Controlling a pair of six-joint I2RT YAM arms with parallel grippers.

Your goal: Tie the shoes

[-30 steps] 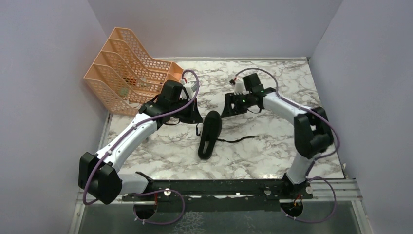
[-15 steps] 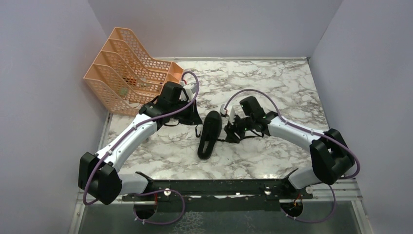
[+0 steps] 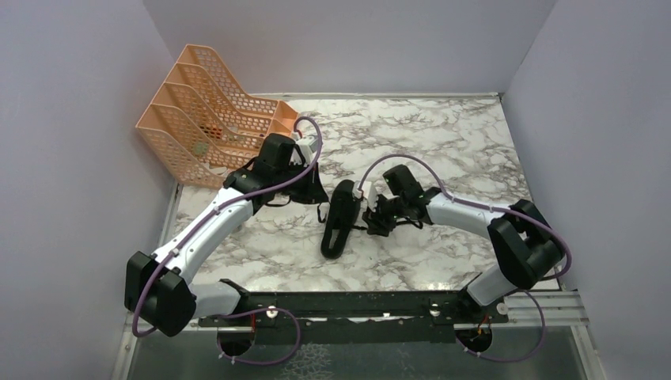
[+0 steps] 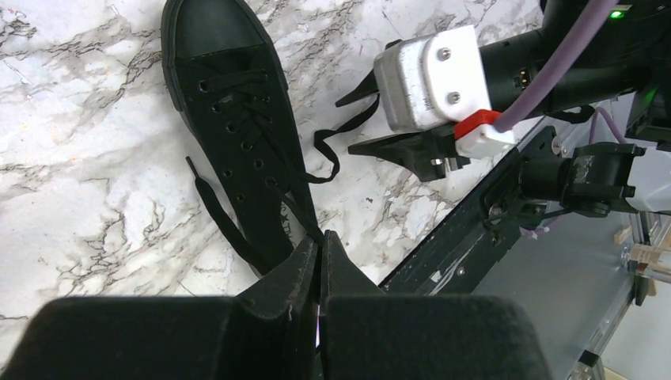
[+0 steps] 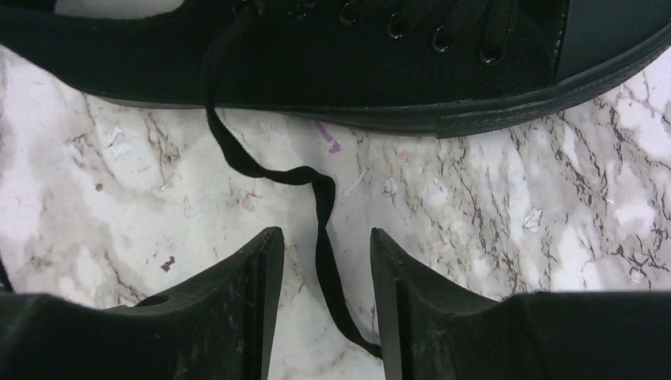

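Note:
The black shoe (image 3: 339,218) lies on the marble table, its toe away from the arm bases. It fills the upper left of the left wrist view (image 4: 229,119) and the top of the right wrist view (image 5: 356,63). My left gripper (image 3: 313,195) sits just left of the shoe's toe end; its jaws (image 4: 318,237) are shut on a thin black lace that runs in from the eyelets. My right gripper (image 3: 370,218) is low at the shoe's right side and open (image 5: 323,237). The other lace end (image 5: 318,207) lies on the table between its fingers, untouched.
An orange mesh file rack (image 3: 210,111) stands at the back left, close behind the left arm. Grey walls close in the table on three sides. A black rail (image 3: 348,305) runs along the near edge, also in the left wrist view (image 4: 506,198).
My right arm swung from behind the shoe forward and down to its right side, straddling the loose lace with open fingers. The left arm and the shoe have barely moved.

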